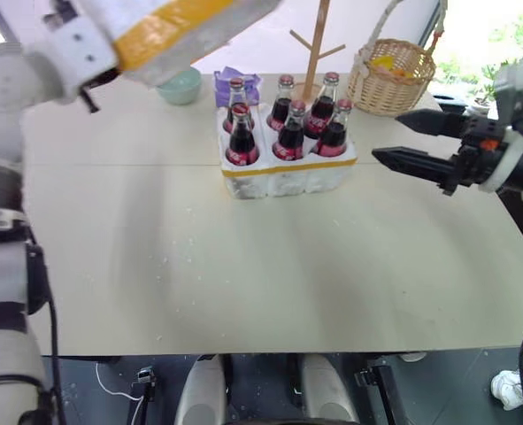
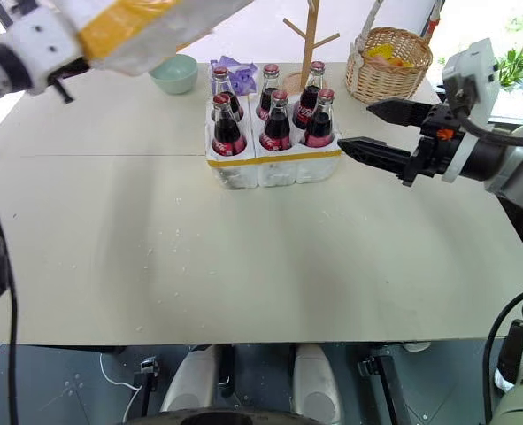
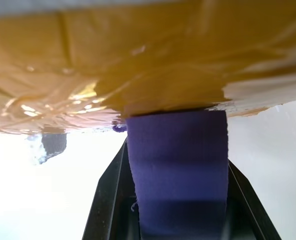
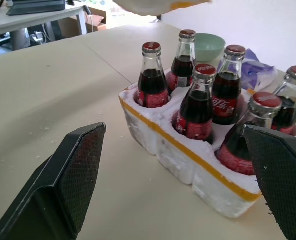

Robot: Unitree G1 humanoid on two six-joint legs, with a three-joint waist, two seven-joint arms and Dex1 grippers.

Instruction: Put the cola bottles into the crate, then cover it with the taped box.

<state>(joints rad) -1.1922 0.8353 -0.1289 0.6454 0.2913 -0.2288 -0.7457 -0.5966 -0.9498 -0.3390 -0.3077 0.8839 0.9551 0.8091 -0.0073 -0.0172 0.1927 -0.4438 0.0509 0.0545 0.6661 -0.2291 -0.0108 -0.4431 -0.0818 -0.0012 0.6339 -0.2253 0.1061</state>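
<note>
Robot test lab — beige worktable, cables on dark floor, desk behind — bright windows

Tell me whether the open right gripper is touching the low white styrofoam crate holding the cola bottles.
Apart. In the left eye view, bare table shows between the right gripper and the low white styrofoam crate with its yellow-orange tape band.

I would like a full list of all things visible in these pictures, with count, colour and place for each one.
cola bottles: six, dark with red caps, standing in the crate.
crate: one, white with yellow-orange band, on the table.
taped box: one, white with yellow-orange tape, lifted above the table's far left.
bowl: one, pale green, behind the crate.
purple item: one, behind the bottles.
wooden stand: one, behind the crate.
wicker basket: one, far right.
table: one, beige.
left tool: shut on taped box.
right tool: open, right of crate.
</note>
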